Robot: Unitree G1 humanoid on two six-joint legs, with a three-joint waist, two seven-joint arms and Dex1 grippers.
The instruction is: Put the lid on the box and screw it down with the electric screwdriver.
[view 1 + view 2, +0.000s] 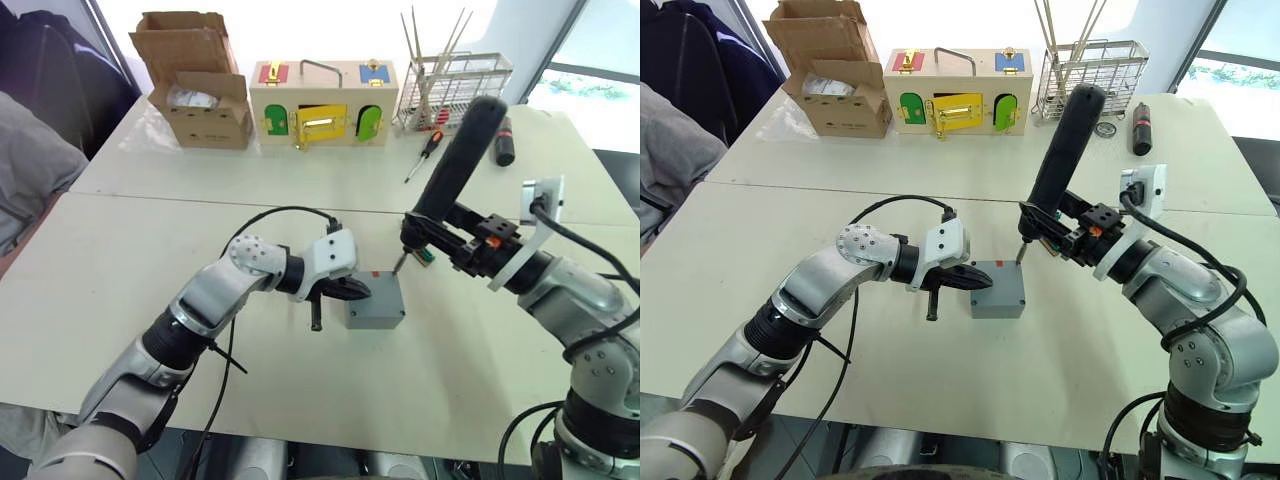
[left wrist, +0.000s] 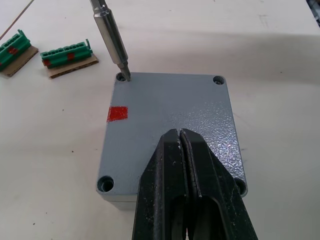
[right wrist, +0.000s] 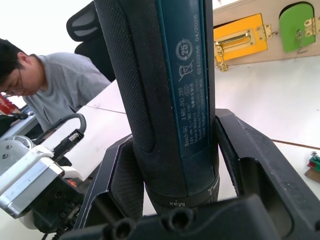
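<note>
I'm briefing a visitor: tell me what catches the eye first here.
The right end effector grips the tall electric screwdriver, its bit just beside a corner hole of the grey lid mid-table. The left end effector, shut, presses on that lid. A wooden box with coloured doors stands at the far edge.

Cardboard carton (image 1: pixel 200 85), wooden box (image 1: pixel 322 105), perhaps wire rack (image 1: pixel 452 90) behind.

Head stereo overhead, wrist cameras close

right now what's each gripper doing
Left gripper: shut, pressing down on the square grey plastic lid.
Right gripper: shut on the thick dark blue-black electric screwdriver.
</note>
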